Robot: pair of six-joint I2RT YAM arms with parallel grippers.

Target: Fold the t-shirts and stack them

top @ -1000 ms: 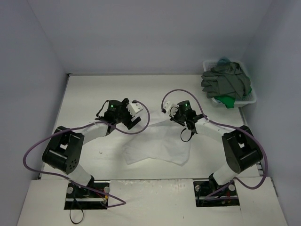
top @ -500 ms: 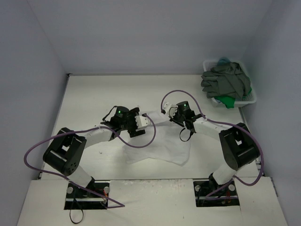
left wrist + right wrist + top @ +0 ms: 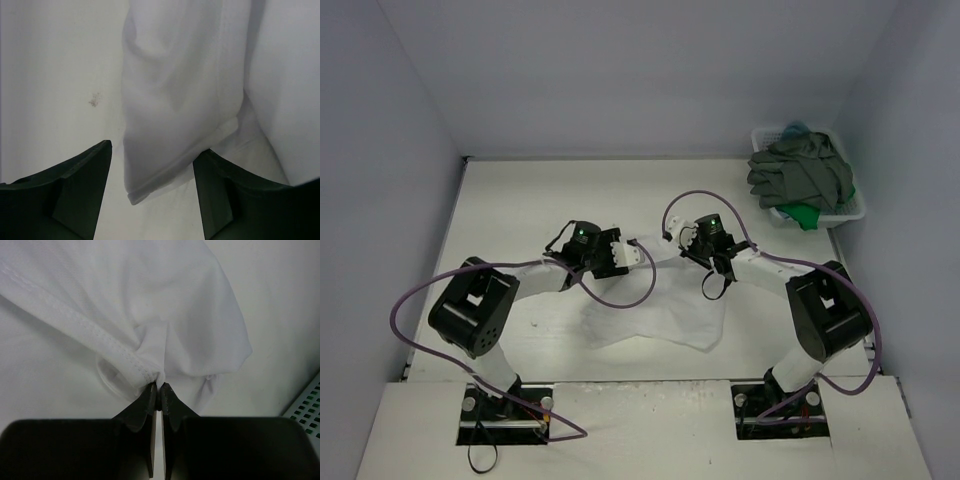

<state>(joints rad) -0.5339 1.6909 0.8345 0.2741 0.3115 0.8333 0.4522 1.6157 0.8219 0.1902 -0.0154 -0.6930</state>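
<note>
1. Change: within the last second the left arm (image 3: 535, 275) has moved slightly at the far left corner of the white shirt (image 3: 660, 312). The left fingers (image 3: 630, 251), widest a second ago, have started to narrow.
2. Left fingers: spread, set either side of a sleeve end with a stitched hem. They are not yet pinching, and whether they touch the cloth cannot be told.
3. Right fingers (image 3: 159, 389): unchanged, pressed together on a bunched piece of stitched hem at the shirt's far right corner.
4. Meaning, as a judgement: a second hold is being taken. With both far corners held the shirt could be spread or folded. No fold is begun, and the shirt lies rumpled.
5. Pose: both forearms lie low and angle inward from the bases. The wrists nearly meet over the shirt's far edge, with the right arm (image 3: 775, 268) mirroring the left.
6. Location: the white shirt lies on the table between the arms. The dark grey shirt (image 3: 800, 170) and the green shirt (image 3: 806, 215) sit in the basket (image 3: 850, 212) at the far right. No stack exists yet.
</note>
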